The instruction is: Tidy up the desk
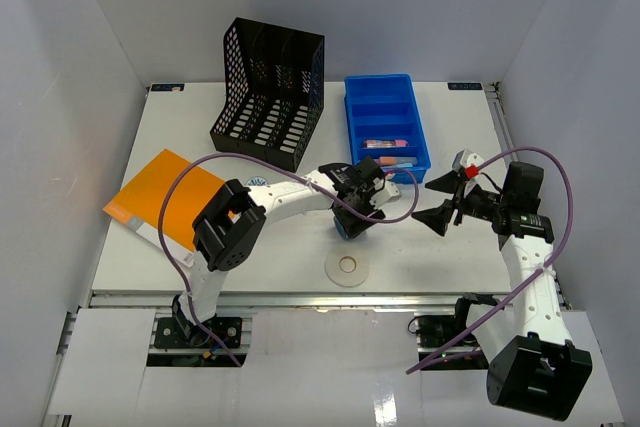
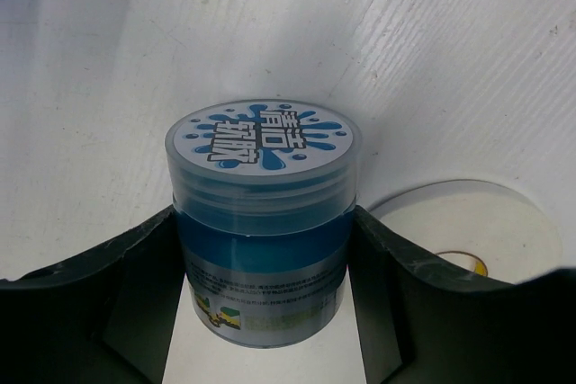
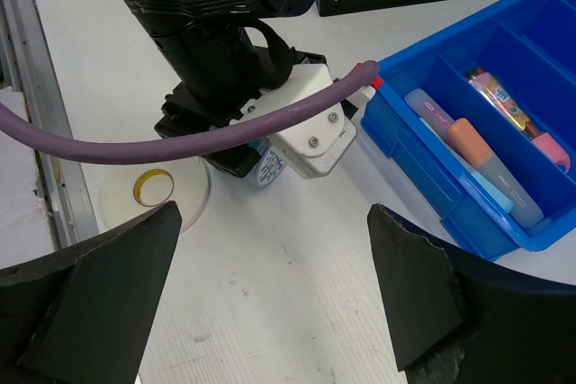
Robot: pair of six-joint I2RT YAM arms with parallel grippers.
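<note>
The white desk [image 1: 270,247] holds a small blue jar [image 1: 345,230] with a blue-splash label on its lid, near the front middle. In the left wrist view the jar [image 2: 261,222] stands upright between my left fingers, which press both its sides. My left gripper [image 1: 350,222] is shut on it. The jar's lid also shows in the right wrist view [image 3: 270,166] under the left wrist. My right gripper [image 1: 437,200] is wide open and empty, held above the desk right of the jar and below the blue tray.
A white tape roll [image 1: 347,267] lies just in front of the jar. A blue compartment tray [image 1: 350,107] with markers stands at the back right, a black mesh file rack [image 1: 268,92] at the back left. An orange folder [image 1: 160,197] lies at the left.
</note>
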